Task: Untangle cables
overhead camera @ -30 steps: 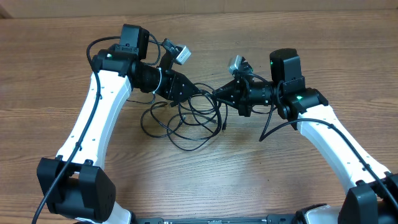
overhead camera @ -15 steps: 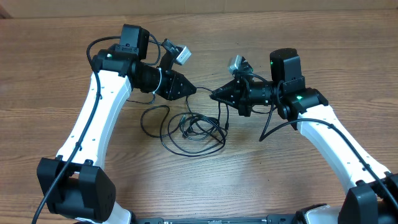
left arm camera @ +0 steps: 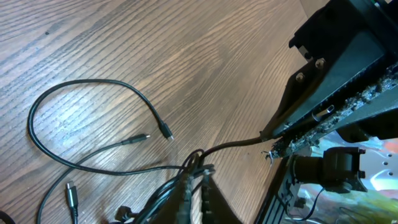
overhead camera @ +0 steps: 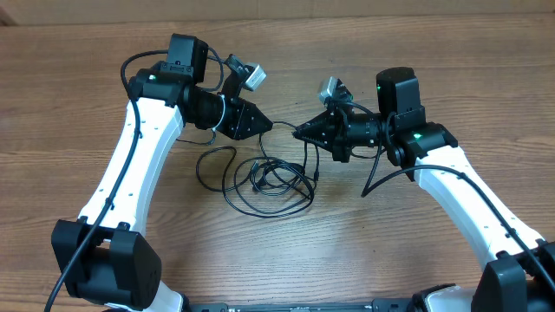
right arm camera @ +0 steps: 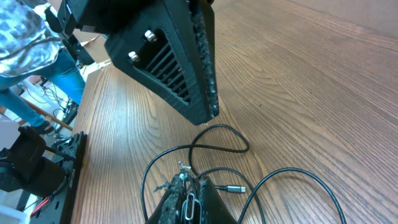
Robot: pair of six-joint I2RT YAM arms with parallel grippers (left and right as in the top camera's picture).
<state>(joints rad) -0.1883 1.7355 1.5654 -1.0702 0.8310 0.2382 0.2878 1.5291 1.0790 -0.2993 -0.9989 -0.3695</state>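
Tabletop [overhead camera: 347,247] of brown wood bears tangled cables [overhead camera: 276,176].

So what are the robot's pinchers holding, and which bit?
Both pinch the thin black flexible cables: left end effector along the cord, right end effector at the plug end.

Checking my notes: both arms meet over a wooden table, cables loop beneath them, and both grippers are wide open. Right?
Not open: the overhead view shows the left gripper and right gripper both shut, pinching the cables. They do meet over the wooden table, cables looping beneath.
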